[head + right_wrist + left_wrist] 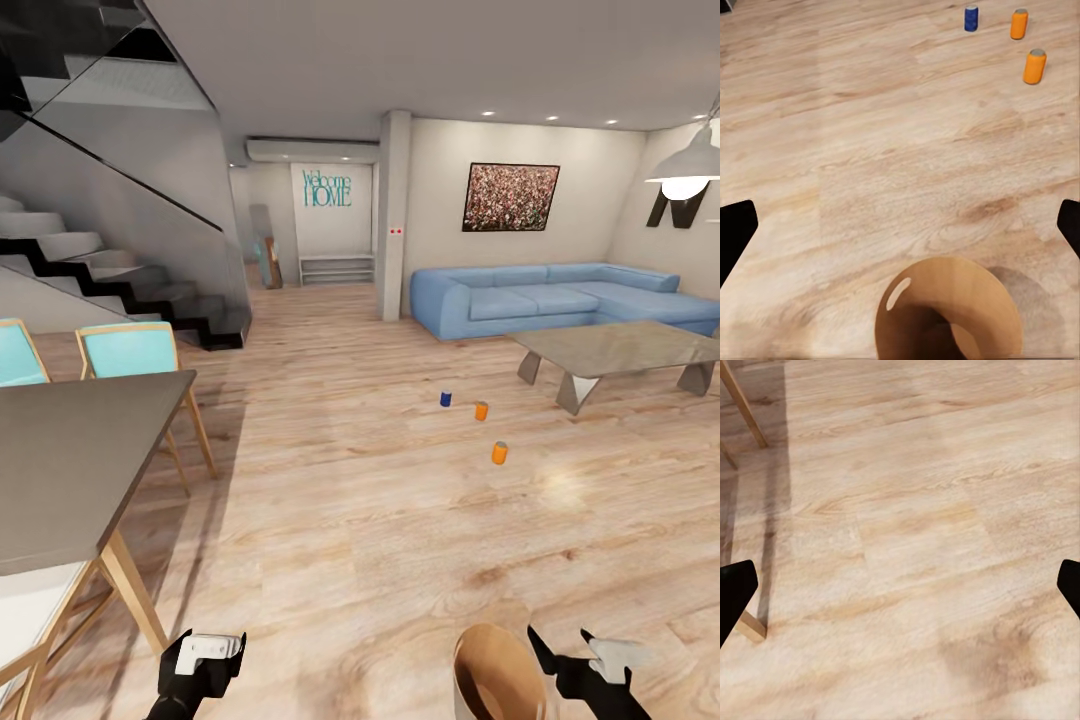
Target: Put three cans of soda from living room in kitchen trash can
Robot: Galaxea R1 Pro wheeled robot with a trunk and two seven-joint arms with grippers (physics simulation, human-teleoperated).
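Note:
Three soda cans stand upright on the wood floor ahead, near the coffee table: a dark blue can (446,398) (971,18), an orange can (481,410) (1019,23) and a nearer orange can (499,452) (1034,66). The trash can (478,665) (945,300), glossy orange-brown inside, is close in front of me, just left of my right gripper (558,640) (900,225). That gripper's fingers stand wide apart and open. I cannot tell whether it touches the bucket. My left gripper (205,660) (900,592) is open over bare floor.
A grey dining table (70,460) with wooden legs (742,405) and teal chairs (130,350) stands at the left. Behind it rises a dark staircase (120,270). The blue sofa (560,295) and grey coffee table (620,350) are at the right, with a pillar (393,215) beyond.

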